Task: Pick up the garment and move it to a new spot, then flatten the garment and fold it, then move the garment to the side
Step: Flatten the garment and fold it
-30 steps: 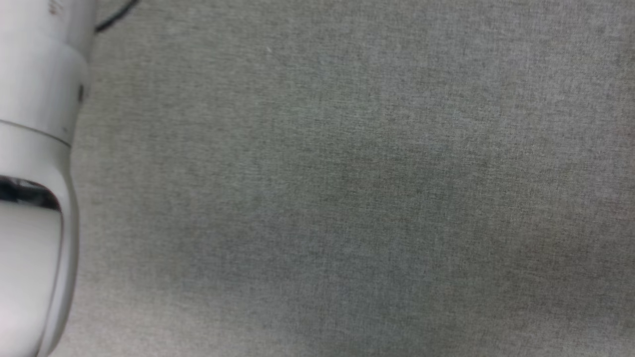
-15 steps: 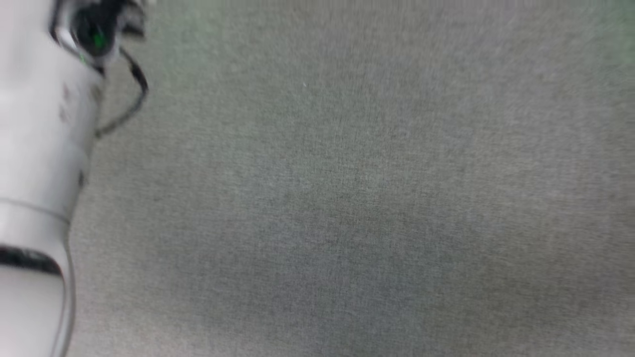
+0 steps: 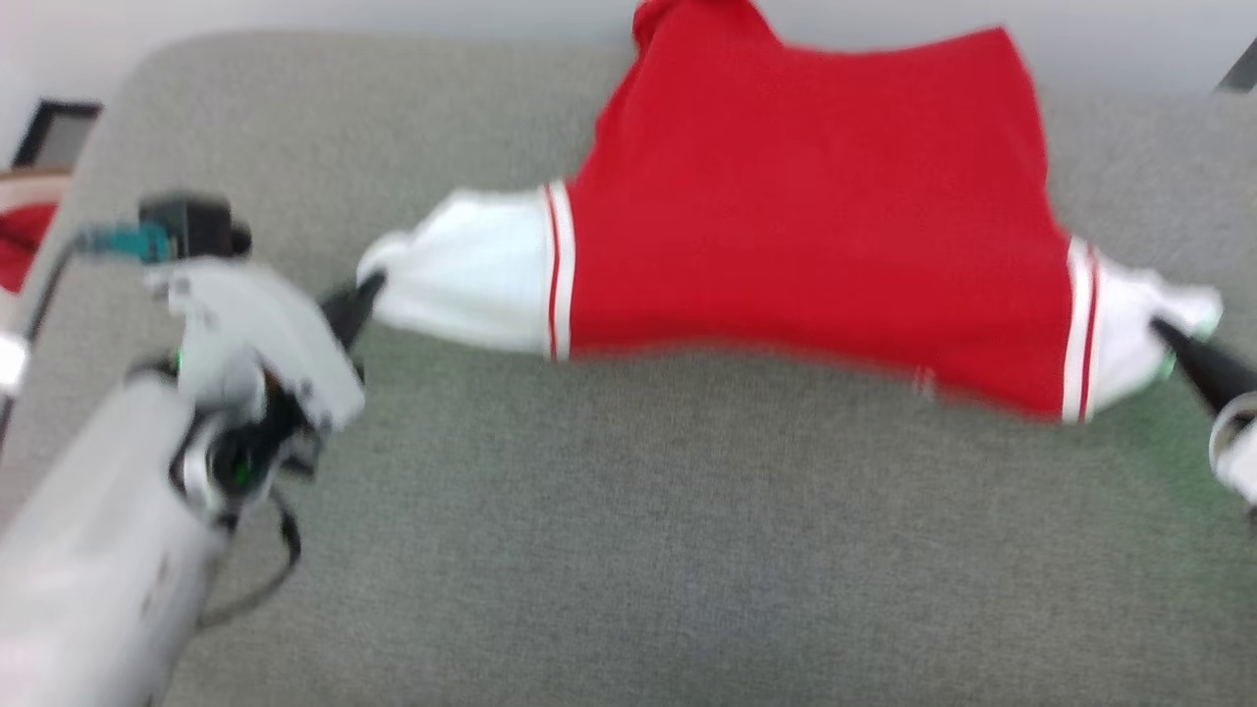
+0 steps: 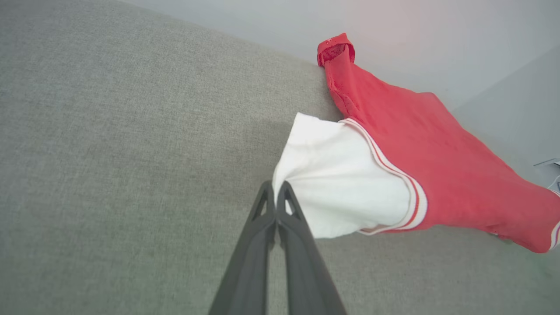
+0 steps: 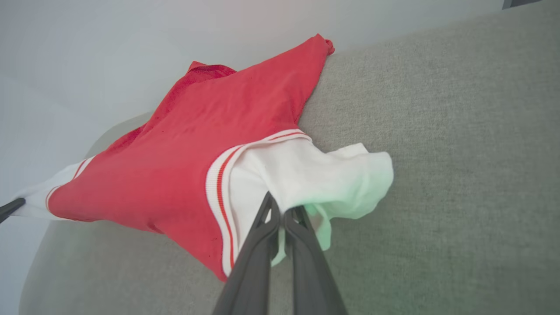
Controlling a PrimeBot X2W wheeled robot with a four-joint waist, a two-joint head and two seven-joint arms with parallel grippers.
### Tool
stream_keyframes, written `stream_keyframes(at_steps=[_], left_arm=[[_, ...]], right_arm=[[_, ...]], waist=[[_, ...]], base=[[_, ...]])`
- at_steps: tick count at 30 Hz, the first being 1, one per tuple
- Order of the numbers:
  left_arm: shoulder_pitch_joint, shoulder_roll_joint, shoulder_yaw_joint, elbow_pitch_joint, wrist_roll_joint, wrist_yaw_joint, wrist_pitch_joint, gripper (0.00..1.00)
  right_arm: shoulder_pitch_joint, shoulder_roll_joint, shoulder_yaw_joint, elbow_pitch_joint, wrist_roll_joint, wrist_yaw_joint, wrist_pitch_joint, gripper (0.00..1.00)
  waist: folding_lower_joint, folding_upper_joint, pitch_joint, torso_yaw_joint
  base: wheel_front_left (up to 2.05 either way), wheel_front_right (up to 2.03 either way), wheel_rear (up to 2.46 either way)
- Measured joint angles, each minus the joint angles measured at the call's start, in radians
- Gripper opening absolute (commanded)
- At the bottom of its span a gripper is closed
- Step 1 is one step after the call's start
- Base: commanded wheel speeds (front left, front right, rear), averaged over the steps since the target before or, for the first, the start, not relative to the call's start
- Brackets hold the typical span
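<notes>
Change: tilted up off bare grey cushion [image 3: 628, 550], now taking in the garment [image 3: 805, 255] stretched between both grippers
Left gripper [image 3: 361, 293]: pressed together, pinching the cuff of the white left-hand sleeve [image 3: 462, 270]
Garment: strung from left fingertips across to right fingertips, far hem draped over the cushion's back edge
Right gripper [image 3: 1174, 339]: clamped on the bunched right-hand sleeve [image 3: 1129, 319]
Meaning: probably mid-spread, flattening not yet done
Around: red bundle [image 3: 18, 245] well left of the left fingers
Hindrance: overhanging far hem, likely to drag
</notes>
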Motion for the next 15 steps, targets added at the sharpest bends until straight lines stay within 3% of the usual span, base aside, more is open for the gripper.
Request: stream_keyframes(at_steps=[4, 5, 10, 15], left_arm=[[0.213, 0.088, 0.006, -0.255, -0.045, 0.127, 0.037, 0.00], [0.213, 0.088, 0.006, -0.255, -0.045, 0.127, 0.037, 0.00], [0.460, 0.191, 0.042, -0.544, -0.109, 0.280, 0.030, 0.00], [0.663, 0.244, 0.068, -0.729, -0.147, 0.383, -0.013, 0.00]], right_arm=[[0.157, 0.004, -0.052, -0.086, -0.003, 0.000, 0.082, 0.00], [0.157, 0.004, -0.052, -0.086, -0.003, 0.000, 0.082, 0.00], [0.334, 0.032, -0.129, -0.178, -0.024, 0.000, 0.186, 0.00], [0.472, 0.073, -0.196, -0.275, -0.051, 0.000, 0.289, 0.00]], waist=[[0.0000, 0.0000, -0.071, -0.004], [0.0000, 0.0000, -0.071, -0.004], [0.0000, 0.0000, -0.143, -0.004], [0.0000, 0.0000, -0.186, 0.001]], base=[[0.00, 0.00, 0.00], [0.00, 0.00, 0.00], [0.00, 0.00, 0.00], [0.00, 0.00, 0.00]])
